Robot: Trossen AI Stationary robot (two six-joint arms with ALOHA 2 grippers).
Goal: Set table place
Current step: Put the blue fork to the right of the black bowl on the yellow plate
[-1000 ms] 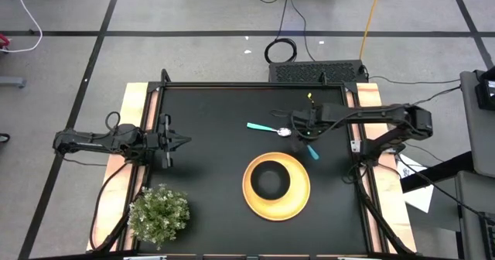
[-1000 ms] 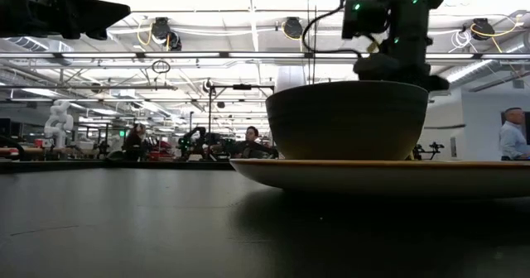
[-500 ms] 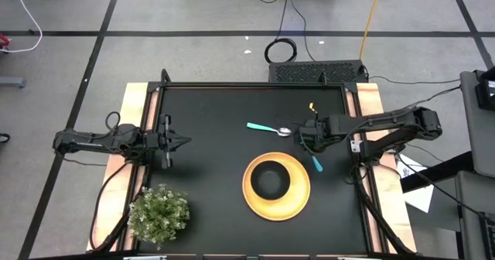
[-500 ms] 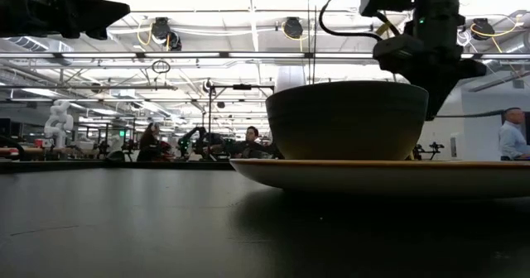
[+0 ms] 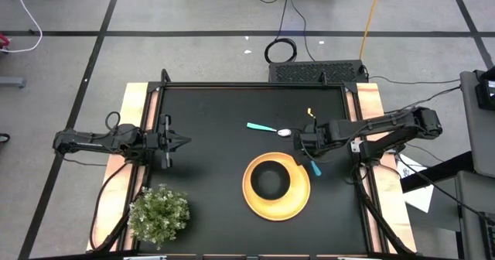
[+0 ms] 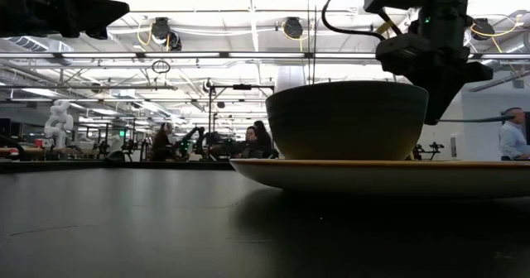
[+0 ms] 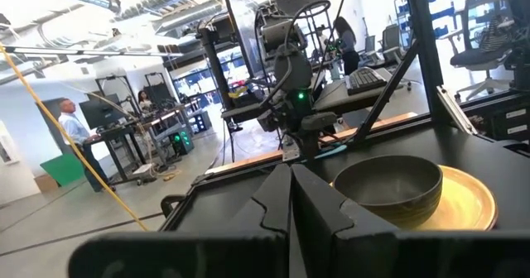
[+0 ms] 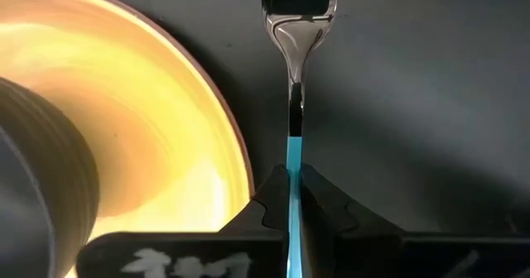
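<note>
On plate (image 5: 294, 200), bowl (image 5: 270, 181), claw (image 8: 292, 197) gripping fork (image 8: 296, 30)

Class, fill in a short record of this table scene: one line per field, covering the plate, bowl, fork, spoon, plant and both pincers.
plate: yellow, on the table, just right of centre in its front half
bowl: black, sits on the plate
fork: teal handle, gripped by the right pincer, right of the plate
spoon: lies on the table, beyond the plate
plant: near left corner
right pincer: shut on the fork, beside the plate's rim
left pincer: shut, empty, at the table's left edge
</note>
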